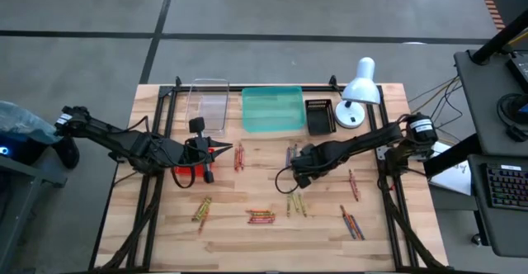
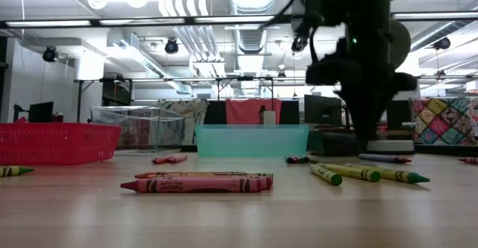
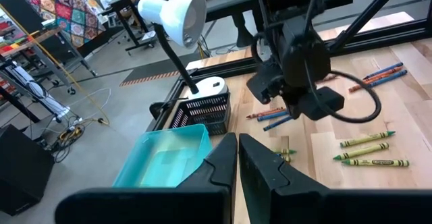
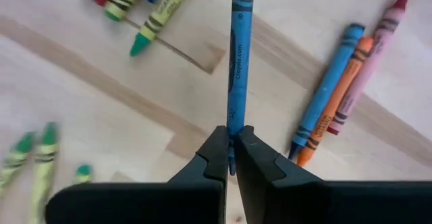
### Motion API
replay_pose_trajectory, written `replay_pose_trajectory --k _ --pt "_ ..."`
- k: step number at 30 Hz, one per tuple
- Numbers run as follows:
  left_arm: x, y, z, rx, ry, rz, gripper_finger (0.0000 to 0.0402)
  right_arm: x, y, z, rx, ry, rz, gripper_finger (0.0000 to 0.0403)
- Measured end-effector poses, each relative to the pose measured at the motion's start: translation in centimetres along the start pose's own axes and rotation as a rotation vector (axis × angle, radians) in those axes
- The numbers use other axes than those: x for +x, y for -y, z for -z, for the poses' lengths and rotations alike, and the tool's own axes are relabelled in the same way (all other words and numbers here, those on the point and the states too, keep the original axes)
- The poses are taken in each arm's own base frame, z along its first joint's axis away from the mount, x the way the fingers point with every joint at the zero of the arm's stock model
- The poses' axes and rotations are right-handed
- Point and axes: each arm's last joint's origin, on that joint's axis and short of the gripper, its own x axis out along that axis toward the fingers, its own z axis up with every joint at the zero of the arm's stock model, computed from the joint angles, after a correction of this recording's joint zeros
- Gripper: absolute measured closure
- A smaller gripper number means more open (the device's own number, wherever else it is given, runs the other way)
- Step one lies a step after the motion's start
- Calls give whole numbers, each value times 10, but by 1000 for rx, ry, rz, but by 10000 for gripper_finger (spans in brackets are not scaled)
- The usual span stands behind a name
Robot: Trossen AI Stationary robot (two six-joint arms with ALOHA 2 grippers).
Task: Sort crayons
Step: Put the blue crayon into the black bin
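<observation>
From above I see my right gripper (image 1: 299, 168) down over the table's middle, among scattered crayons (image 1: 261, 217). My left gripper (image 1: 216, 148) waits by the red mesh basket (image 1: 188, 173), near the teal tray (image 1: 272, 111).

At table height, red crayons (image 2: 198, 184) lie nearest me, yellow-green ones (image 2: 370, 173) beside the dark right arm (image 2: 358, 54).

My left wrist camera shows its fingers (image 3: 223, 160) pressed together, holding nothing, with the white lamp (image 3: 175, 15) beyond.

My right wrist camera shows the fingers (image 4: 217, 153) pinched on a blue crayon (image 4: 238, 55), which points straight ahead above the wooden table (image 4: 101, 123); blue, orange and pink crayons (image 4: 344, 89) lie just beside.
</observation>
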Motion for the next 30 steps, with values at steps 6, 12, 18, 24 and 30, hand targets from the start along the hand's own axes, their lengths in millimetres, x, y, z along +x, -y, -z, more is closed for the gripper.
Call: replay_pose_trajectory --k 6,12,18,24,30 --pt "0 0 -1 -4 5 -1 402 -27 -6 -18 -50 71 -5 392" --pt "0 0 -1 -5 7 -1 402 -55 0 -50 -81 176 32 392" --pt "0 0 -1 -5 7 0 402 -68 23 -91 -33 237 66 392" --pt "0 0 -1 -6 7 1 402 -62 61 -125 48 219 117 391" --pt "0 0 -1 -5 7 1 402 -53 89 -141 114 192 156 391"
